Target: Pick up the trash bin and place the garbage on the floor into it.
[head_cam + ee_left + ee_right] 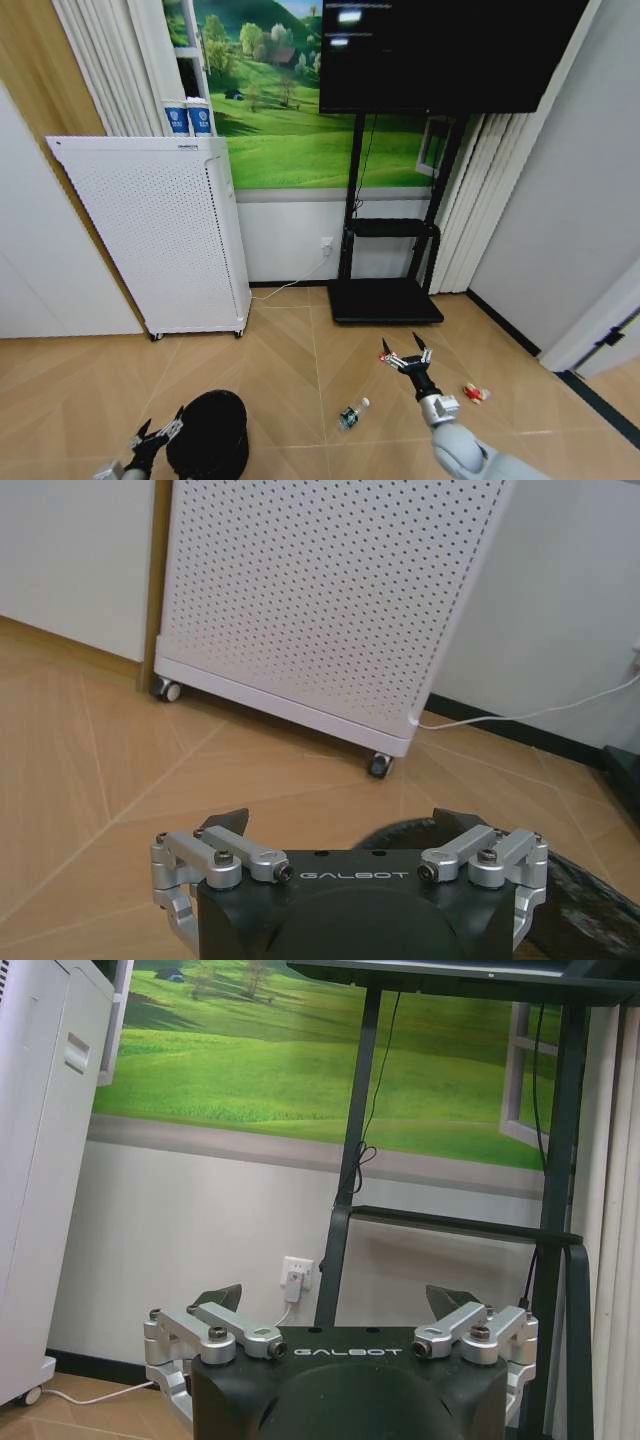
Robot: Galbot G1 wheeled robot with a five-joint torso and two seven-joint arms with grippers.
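The trash bin (212,436), small, round and black, stands on the wooden floor at the lower left. My left gripper (160,428) is open right beside the bin's left side. In the left wrist view that gripper (342,825) is open with the bin's dark rim (590,898) just beyond its fingers. The garbage lies to the right: a small clear bottle with a green label (352,413) and a crumpled red-and-white wrapper (475,393). My right gripper (405,357) hovers open between them, slightly farther out, holding nothing. In the right wrist view it (332,1300) faces the wall.
A tall white perforated cabinet on castors (165,235) stands against the back wall at left, its cable running along the floor. The black TV stand base (386,300) sits at centre back under a dark screen. A grey wall closes the right side.
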